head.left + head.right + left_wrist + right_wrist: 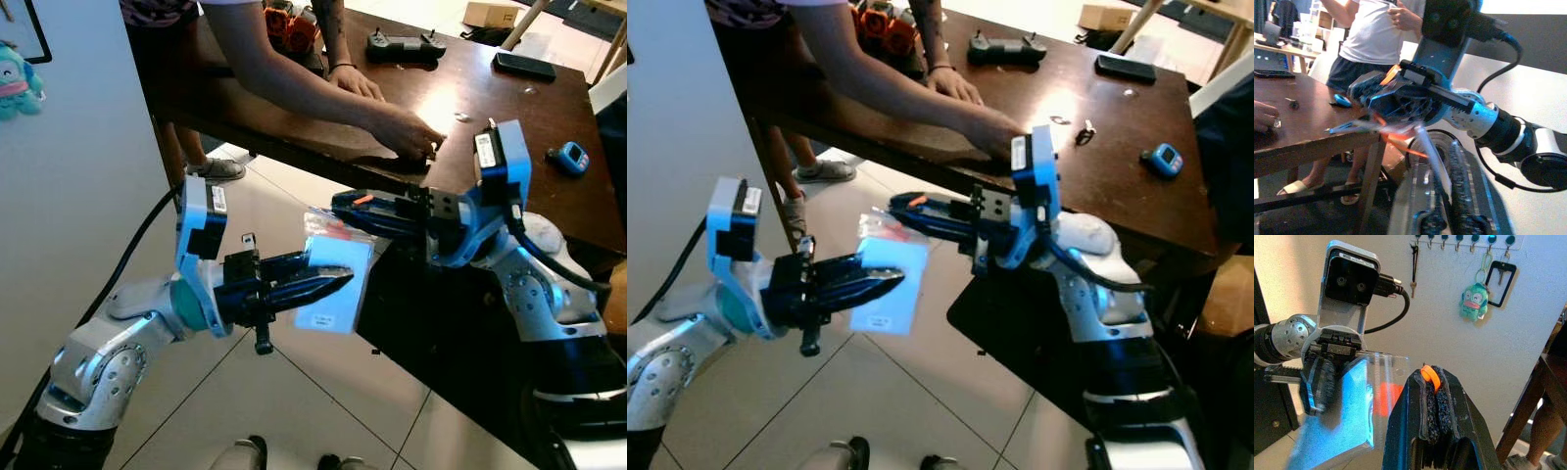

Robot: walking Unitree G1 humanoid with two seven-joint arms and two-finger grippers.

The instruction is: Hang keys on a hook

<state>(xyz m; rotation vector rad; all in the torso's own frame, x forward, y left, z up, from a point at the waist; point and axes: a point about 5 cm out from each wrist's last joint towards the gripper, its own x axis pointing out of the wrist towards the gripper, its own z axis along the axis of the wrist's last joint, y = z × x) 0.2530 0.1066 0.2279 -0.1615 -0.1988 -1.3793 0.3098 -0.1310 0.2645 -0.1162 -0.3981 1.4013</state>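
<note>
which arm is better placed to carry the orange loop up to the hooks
Right. The right gripper is shut on the orange loop, and its view faces the hook rail. The left gripper just clamps the plastic card sleeve.

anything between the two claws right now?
Yes: a clear plastic card sleeve with an orange loop spans the gap. The left claw pinches its lower part; the right claw is shut on the orange loop at its top. Clearest in the eye views.

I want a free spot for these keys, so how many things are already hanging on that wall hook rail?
3: a dark key toward one end, a green plush keychain and a black card holder side by side. The hook rail is cropped, so more may hang.
</note>
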